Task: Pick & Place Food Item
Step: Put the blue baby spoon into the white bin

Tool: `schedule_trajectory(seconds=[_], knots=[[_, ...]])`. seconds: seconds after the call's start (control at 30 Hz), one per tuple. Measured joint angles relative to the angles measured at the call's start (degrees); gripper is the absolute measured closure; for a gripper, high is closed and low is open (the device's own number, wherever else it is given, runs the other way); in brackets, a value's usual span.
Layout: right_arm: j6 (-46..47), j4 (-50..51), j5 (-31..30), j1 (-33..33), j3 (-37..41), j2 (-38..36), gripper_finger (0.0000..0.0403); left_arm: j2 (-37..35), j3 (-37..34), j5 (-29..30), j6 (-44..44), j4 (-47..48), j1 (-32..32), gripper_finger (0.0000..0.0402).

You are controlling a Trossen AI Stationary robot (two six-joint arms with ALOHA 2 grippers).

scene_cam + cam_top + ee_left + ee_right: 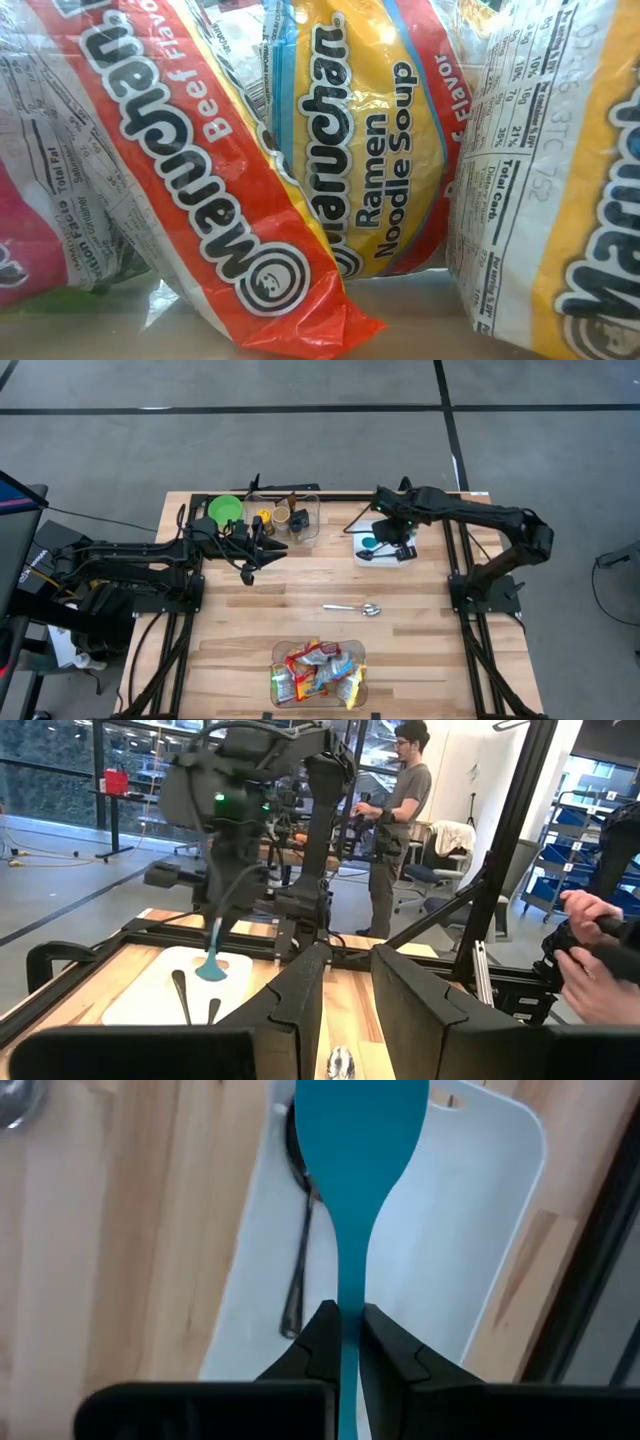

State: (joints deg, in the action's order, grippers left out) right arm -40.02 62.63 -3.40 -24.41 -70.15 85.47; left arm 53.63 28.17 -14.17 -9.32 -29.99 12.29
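Ramen packets [318, 672] fill a clear tub at the table's near edge; the low view shows them close up [380, 150]. My right gripper [348, 1320] hangs over a white cutting board [480, 1210] at the far right, shut on a teal spatula [355, 1140]. A dark utensil [300, 1260] lies on the board. My left gripper [350, 1020] is level at the far left [262, 558], open, with nothing between its fingers. Neither gripper is near the packets. My right gripper pinches the spatula's thin handle [350, 1295] between its two fingers. The fingers come from above, pointing steeply down, so the handle runs along them. The spatula hangs with its blade [211, 968] down over the board; whether the blade touches it I cannot tell.
A metal spoon [352, 608] lies mid-table. A clear bin with jars [290, 515] and a green bowl [225, 510] stand at the far edge by my left gripper. Beyond the table a person [400, 810] stands, and another person's hands [590, 945] show at the side.
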Motion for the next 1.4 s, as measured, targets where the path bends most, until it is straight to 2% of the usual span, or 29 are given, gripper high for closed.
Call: schedule_trajectory(seconds=[0.23, 0.63, 0.87, 1.17, 1.4], knots=[[-3.98, -2.0, 1.56, -3.97, -0.04, 5.66, 0.0392, 0.0, 0.02, -0.02, 0.01, -0.03, -0.01, 0.0317], [-5.59, -4.15, 1.95, -4.17, -0.02, 15.01, 0.0392, 0.0, 0.02, -0.02, 0.0, -0.05, -0.02, 0.0317], [-5.59, -5.19, 2.1, -4.16, -0.02, 17.18, 0.039, 0.0, 0.02, 0.0, 0.0, -0.04, -0.02, 0.0317], [-6.25, -6.95, 3.83, -4.47, -0.07, 16.52, 0.035, 0.0, 0.02, 0.0, 0.02, -0.04, -0.02, 0.0317], [-6.66, -7.15, 5.09, -4.65, -0.07, 16.52, 0.0344, 0.0, 0.01, 0.0, 0.0, -0.04, -0.02, 0.0317]])
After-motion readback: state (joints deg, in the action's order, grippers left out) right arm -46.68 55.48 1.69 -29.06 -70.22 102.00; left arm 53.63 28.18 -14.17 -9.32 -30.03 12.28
